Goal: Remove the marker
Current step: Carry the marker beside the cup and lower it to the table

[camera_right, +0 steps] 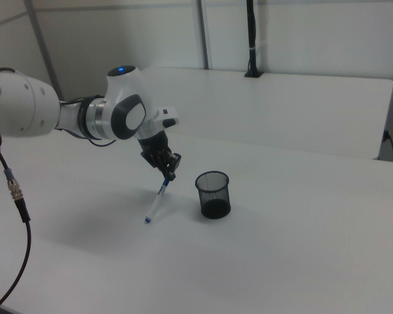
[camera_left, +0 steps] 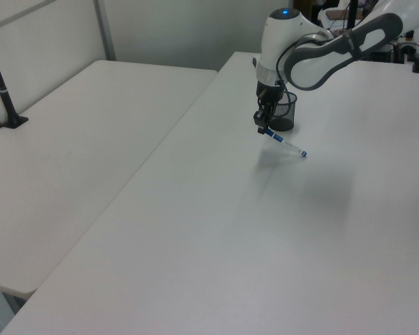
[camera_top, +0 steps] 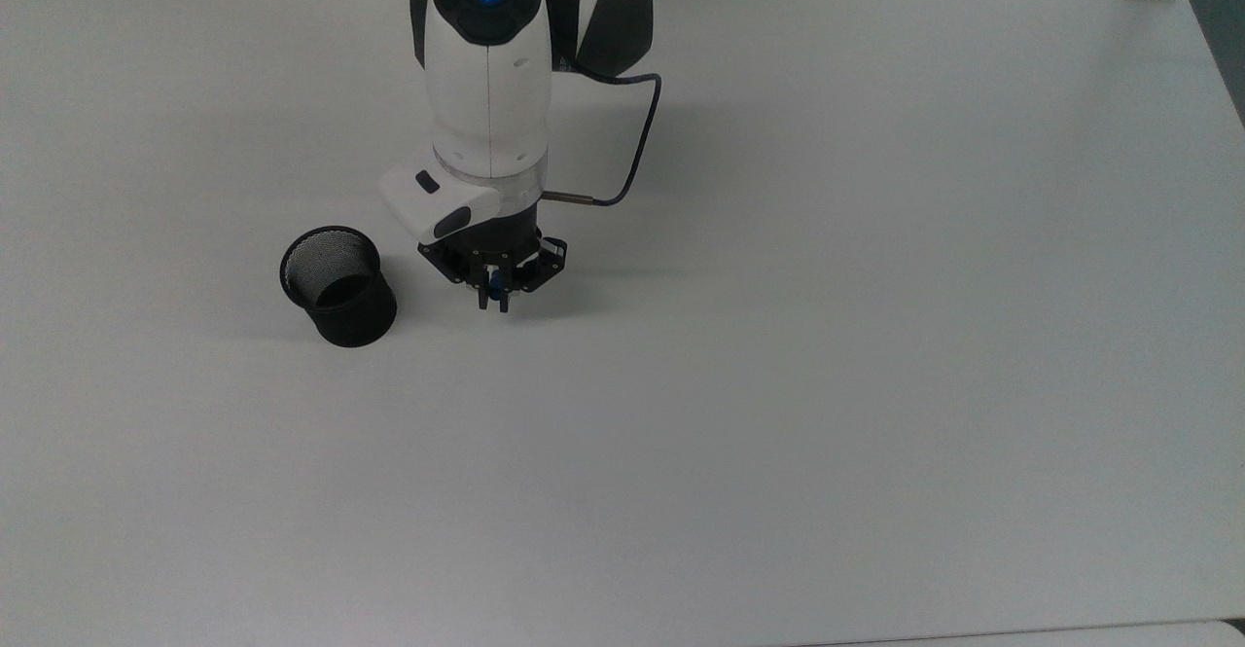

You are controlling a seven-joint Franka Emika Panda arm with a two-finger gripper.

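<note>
1. White table (camera_top: 875,336) w/ a second table alongside (camera_left: 77,139); plain wall behind.
2. Black mesh cup (camera_top: 337,285) stands upright, nothing in it.
3. Gripper (camera_top: 493,299) hangs just beside cup, on the top view's right; fingers clamped on marker (camera_right: 156,204) at its upper end.
4. Marker slants down, outside cup; lower blue tip at or just above tabletop, can't tell which.

The white arm (camera_top: 489,73) reaches out low, wrist bent straight down — a blue light glows on its upper joint. The black gripper (camera_top: 494,303) points downward, fingers (camera_right: 169,171) pinched together on the marker (camera_right: 155,204) — gripping it by its upper end
</note>
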